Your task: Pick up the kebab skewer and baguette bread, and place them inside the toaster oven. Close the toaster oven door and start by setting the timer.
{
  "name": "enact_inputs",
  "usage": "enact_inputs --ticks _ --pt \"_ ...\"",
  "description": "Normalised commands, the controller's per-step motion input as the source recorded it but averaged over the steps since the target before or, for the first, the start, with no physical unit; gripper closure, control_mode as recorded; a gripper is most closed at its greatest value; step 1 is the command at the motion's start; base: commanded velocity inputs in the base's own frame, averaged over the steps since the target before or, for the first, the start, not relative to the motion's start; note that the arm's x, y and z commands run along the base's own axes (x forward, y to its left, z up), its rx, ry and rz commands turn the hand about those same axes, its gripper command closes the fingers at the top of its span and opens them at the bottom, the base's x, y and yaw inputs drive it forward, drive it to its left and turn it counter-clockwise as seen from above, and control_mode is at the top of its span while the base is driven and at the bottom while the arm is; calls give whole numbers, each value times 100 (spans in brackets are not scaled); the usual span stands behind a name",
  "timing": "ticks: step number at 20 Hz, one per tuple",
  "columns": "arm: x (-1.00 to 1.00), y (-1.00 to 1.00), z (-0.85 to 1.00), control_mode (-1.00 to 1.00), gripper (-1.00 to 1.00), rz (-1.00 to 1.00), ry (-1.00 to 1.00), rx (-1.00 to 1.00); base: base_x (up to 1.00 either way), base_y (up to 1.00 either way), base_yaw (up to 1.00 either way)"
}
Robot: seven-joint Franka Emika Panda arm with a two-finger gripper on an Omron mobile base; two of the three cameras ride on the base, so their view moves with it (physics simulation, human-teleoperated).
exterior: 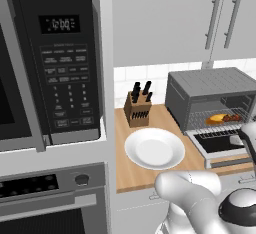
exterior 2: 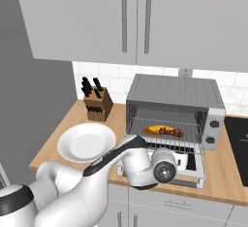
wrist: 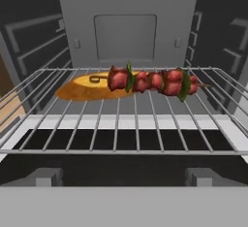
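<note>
The toaster oven (exterior: 210,83) (exterior 2: 174,91) stands on the wooden counter, and the toaster oven door (exterior: 220,144) (exterior 2: 193,167) is dropped flat open. On the wire rack (wrist: 121,124) inside lies the golden baguette bread (wrist: 80,88) (exterior 2: 152,130) (exterior: 216,119). The kebab skewer (wrist: 152,81) (exterior 2: 172,132) (exterior: 231,118) rests across its right end. My gripper (wrist: 125,176) (exterior: 240,139) (exterior 2: 181,160) hovers over the lowered door, facing the cavity. It is open and holds nothing.
A white plate (exterior: 154,148) (exterior 2: 86,141) lies left of the oven, with a knife block (exterior: 137,105) (exterior 2: 97,102) behind it. The oven's two knobs (exterior 2: 214,123) are on its right front. A black microwave (exterior: 55,63) and a wall oven (exterior: 50,198) stand far left.
</note>
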Motion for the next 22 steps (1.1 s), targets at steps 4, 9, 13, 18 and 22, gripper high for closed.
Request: enact_inputs --ticks 4,9,13,18,22 --pt "9 0 0 -100 -100 0 -2 0 0 0 0" --pt "1 0 -3 -100 -100 0 -1 0 0 0 0" --pt "3 0 -4 -100 -100 0 0 0 0 0 0" --pt "11 0 0 -100 -100 0 0 0 0 0 0" --pt "3 0 0 -100 -100 0 0 0 0 0 0"
